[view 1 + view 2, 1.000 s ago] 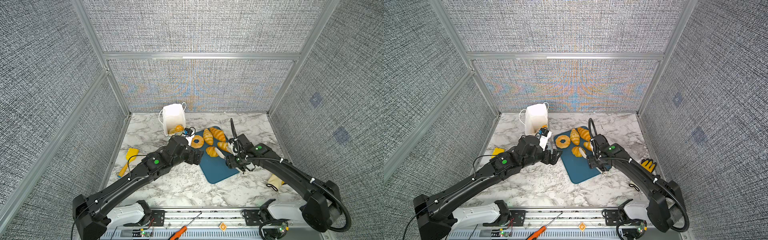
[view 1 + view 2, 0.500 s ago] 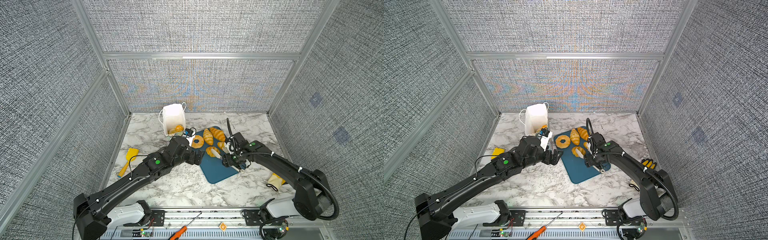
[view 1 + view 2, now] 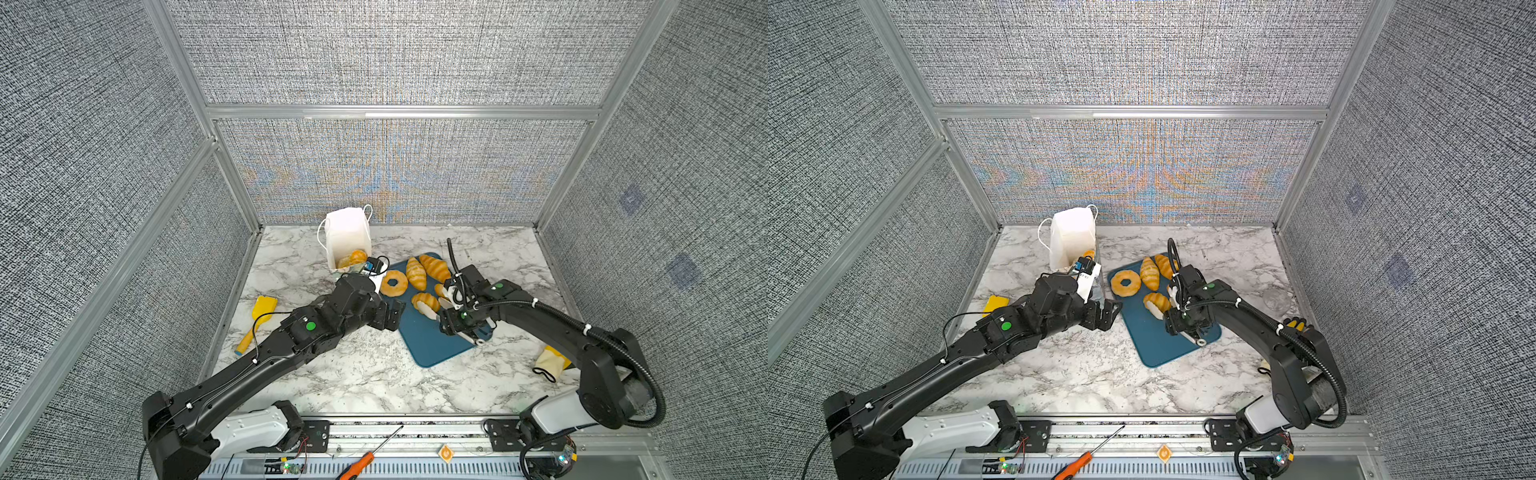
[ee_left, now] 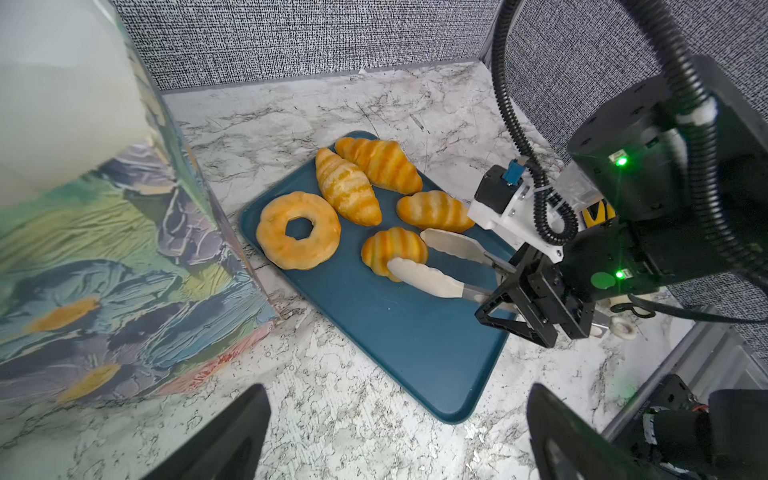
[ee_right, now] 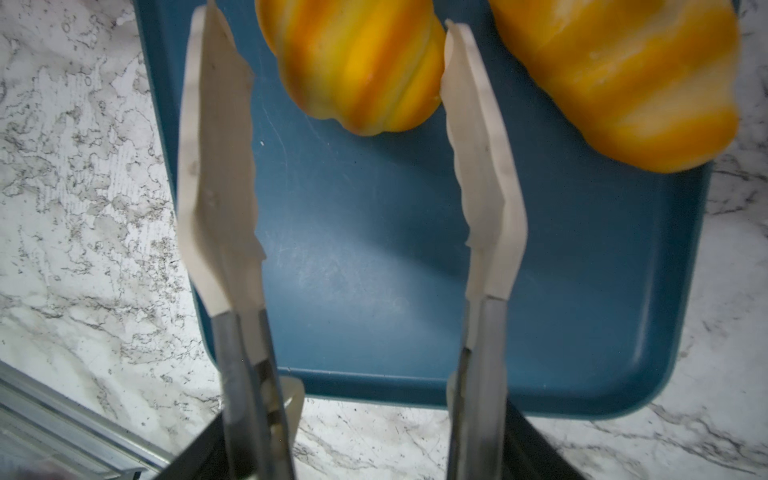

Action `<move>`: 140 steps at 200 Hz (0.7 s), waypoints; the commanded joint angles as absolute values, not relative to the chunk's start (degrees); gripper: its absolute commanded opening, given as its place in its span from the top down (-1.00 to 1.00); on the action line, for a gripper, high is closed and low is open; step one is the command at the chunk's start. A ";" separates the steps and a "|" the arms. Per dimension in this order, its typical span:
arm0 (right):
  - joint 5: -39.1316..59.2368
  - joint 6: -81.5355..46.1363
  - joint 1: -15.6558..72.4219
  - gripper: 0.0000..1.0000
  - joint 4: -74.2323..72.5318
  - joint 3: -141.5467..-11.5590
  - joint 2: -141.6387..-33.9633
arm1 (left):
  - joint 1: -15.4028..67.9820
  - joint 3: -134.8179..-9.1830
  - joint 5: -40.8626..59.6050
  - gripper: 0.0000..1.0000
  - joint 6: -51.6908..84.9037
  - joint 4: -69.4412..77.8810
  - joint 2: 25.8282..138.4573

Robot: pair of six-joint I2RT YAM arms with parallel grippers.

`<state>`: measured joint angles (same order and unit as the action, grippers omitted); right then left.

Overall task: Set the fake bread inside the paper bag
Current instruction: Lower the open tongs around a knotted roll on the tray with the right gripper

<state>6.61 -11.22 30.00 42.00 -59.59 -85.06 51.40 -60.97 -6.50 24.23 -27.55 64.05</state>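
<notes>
- Only the right wrist view shows the tongs (image 5: 482,187) close up. Two pale scalloped blades on metal arms are spread around a small ridged croissant (image 5: 357,66); one blade touches it and the other stands clear.
- The left wrist view shows the right gripper (image 4: 519,299) clamped on the tongs' handles. It also shows the left gripper (image 4: 399,436), its black fingers wide apart with nothing between them.
- Only the top views show orange pastries (image 3: 353,257) inside the paper bag (image 3: 347,232), just beyond the left gripper.
- The rest of the fake bread (image 4: 378,166) lies ahead of the right gripper on a dark blue tray (image 3: 428,345): a ring doughnut (image 3: 394,283), two long croissants (image 3: 415,272) and a second small roll (image 4: 434,210).
- From above, the right arm covers part of that roll.
- A yellow scoop (image 3: 259,311) lies beside the left arm, well apart from its gripper. An orange-handled screwdriver (image 3: 361,461) rests on the front rail.
- The bread is glossy and striped. The bag has a brush-textured floral print, a white lining and cord handles. The table (image 3: 353,374) is marble-patterned.
</notes>
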 commanded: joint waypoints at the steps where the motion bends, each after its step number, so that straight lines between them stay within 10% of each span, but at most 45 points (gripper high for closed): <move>1: 8.32 -11.51 30.74 -0.42 42.86 -59.94 -84.21 | 51.41 -61.36 -7.38 -0.96 23.74 -27.41 64.03; 140: 1.77 -9.70 32.91 -0.45 48.57 -62.49 -83.99 | 51.42 -61.44 -7.38 -0.96 23.73 -27.50 64.51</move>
<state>5.48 -10.57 32.88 46.74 -62.15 -84.33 51.40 -60.97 -7.33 24.03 -27.94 64.27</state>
